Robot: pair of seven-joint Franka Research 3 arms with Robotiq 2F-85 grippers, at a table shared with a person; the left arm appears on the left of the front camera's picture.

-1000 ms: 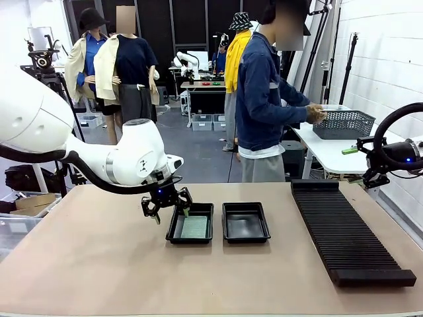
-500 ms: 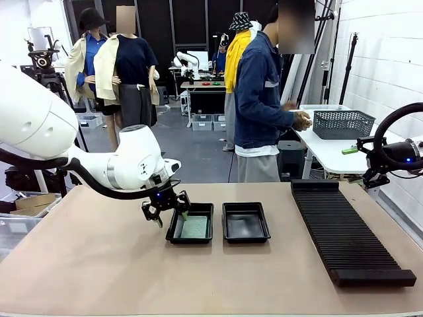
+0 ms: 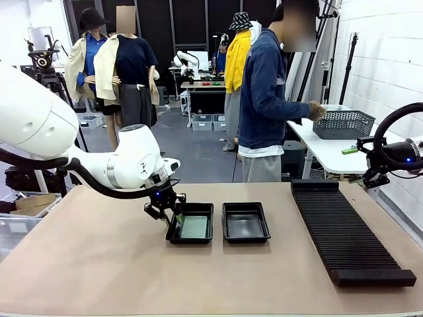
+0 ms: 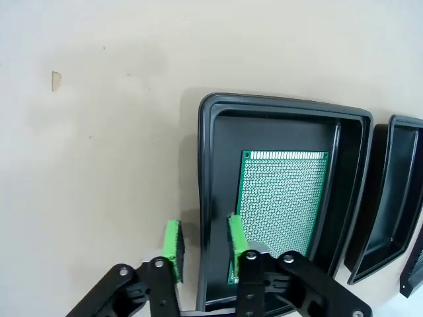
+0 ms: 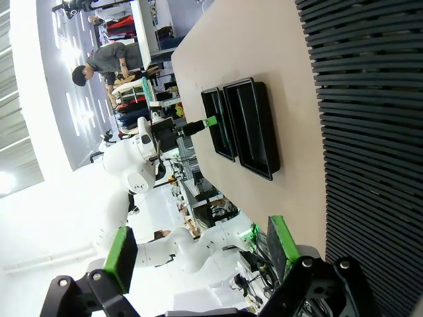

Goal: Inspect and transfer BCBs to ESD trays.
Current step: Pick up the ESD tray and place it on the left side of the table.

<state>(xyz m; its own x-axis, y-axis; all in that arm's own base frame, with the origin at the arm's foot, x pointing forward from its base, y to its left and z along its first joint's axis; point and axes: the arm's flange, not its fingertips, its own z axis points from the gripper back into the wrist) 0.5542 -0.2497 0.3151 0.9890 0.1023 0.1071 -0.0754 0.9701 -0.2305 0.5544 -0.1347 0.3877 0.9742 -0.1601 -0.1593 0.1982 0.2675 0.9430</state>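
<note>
Straddling tray (image 4: 284,109) rim, left pincer (image 4: 203,243) beside BCB (image 4: 283,198).

Lighting was bright, even and overhead. The table (image 3: 99,264) bore only soft, faint shadows beside the ESD tray (image 4: 284,107), whose glossy rim showed mild glare. The right wrist view was overexposed at its left side and bent at the edges.
</note>
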